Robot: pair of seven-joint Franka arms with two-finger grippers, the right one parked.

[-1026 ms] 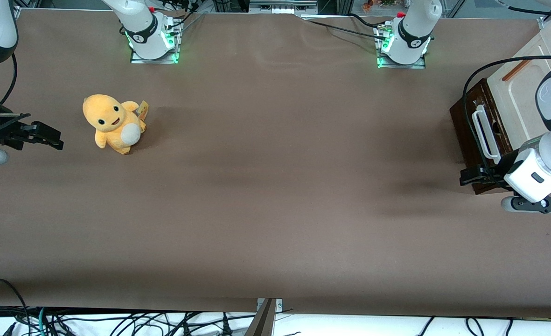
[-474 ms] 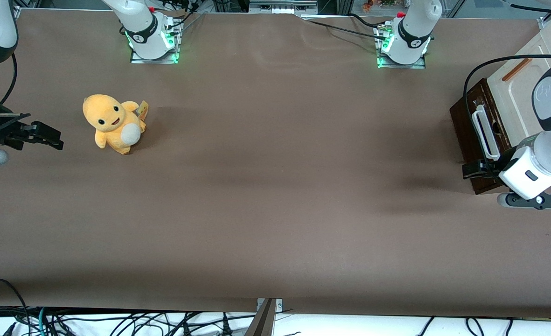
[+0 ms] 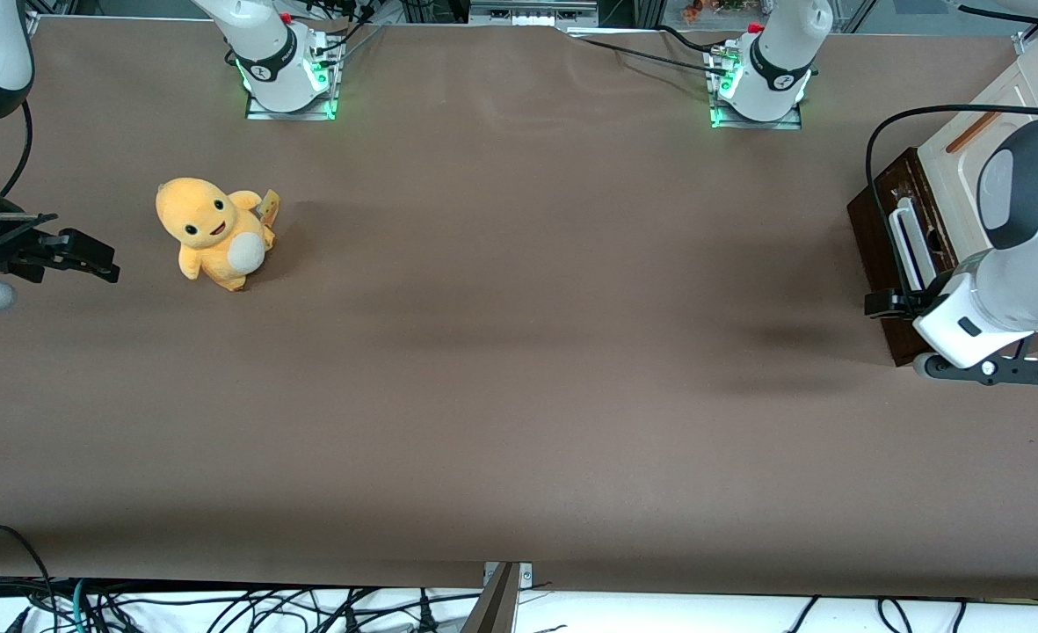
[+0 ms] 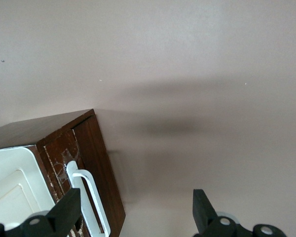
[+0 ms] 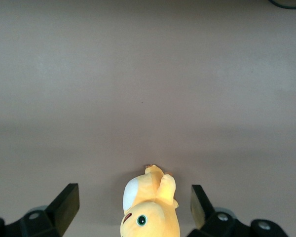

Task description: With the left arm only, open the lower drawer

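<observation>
Robotics lab. Long tabletop (image 3: pixel 519 352) under brown cover. Arm bases (image 3: pixel 288 75) bolted on metal plates, green status lights glowing. Loose cables (image 3: pixel 220 607) tangled along edge nearest front camera. White left arm (image 3: pixel 1011 264) with tool (image 3: pixel 883 303) spread wide at small drawer cabinet (image 3: pixel 901 255). Yellow plush toy (image 3: pixel 211 233) as test prop.

Our small black gripper (image 3: pixel 884 304) has moved farther from the front camera, alongside the dark brown wooden lower drawer (image 3: pixel 886 242).
</observation>
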